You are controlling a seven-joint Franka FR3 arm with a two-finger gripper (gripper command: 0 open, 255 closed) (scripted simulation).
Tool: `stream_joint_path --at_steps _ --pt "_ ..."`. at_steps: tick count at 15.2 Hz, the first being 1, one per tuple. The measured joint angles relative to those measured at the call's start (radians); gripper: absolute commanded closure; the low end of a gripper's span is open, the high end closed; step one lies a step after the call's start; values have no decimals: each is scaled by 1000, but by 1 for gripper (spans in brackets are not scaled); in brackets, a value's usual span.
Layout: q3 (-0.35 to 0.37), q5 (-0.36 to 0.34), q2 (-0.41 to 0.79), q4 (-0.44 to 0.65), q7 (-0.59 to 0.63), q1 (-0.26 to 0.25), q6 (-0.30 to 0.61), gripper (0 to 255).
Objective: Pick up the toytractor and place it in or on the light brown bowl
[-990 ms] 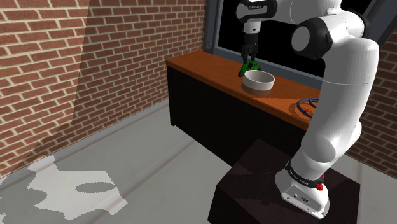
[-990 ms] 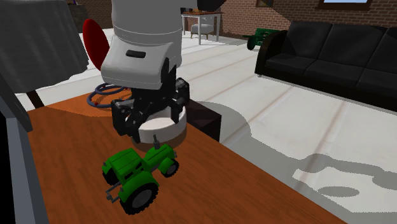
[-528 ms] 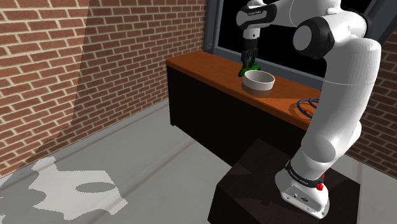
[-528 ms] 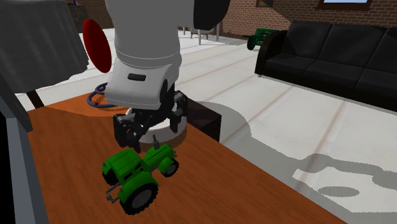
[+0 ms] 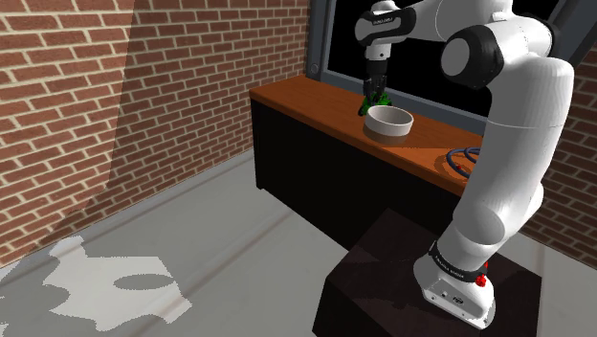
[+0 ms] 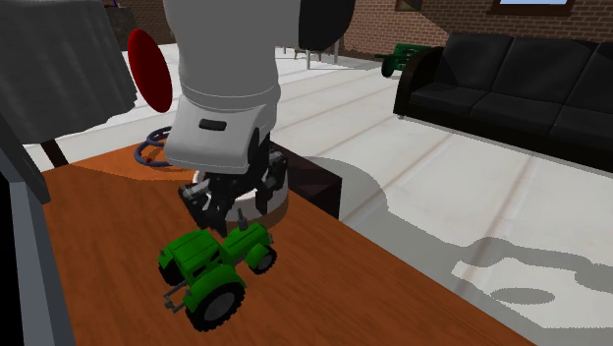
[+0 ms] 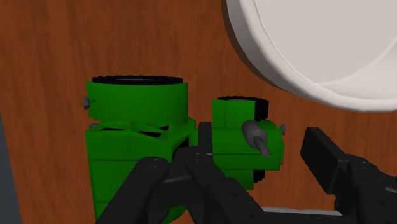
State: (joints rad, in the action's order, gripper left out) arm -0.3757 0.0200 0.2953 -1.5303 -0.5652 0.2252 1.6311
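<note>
Green toy tractor [image 7: 137, 127] [image 6: 211, 260] [image 5: 378, 99] upright on the wooden worktop [image 5: 297, 101] [image 6: 108, 246], just beside the pale bowl [image 7: 318, 44] [image 5: 389, 122] but apart from its rim. Black fingers [image 7: 337, 168] spread open, low over the tractor's narrow front, the end nearest the bowl, one over its middle by the cab, the other out past its nose. Cannot tell whether either finger touches the green body.

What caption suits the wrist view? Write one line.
Open gripper above green toy tractor on brown counter, pale bowl alongside.
</note>
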Motion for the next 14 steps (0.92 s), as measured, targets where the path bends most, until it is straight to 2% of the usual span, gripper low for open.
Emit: stream_joint_path --at_steps 9,14 --pt "-1 0 2 -4 0 1 -1 255" --pt "-2 -1 3 45 -2 3 -51 255"
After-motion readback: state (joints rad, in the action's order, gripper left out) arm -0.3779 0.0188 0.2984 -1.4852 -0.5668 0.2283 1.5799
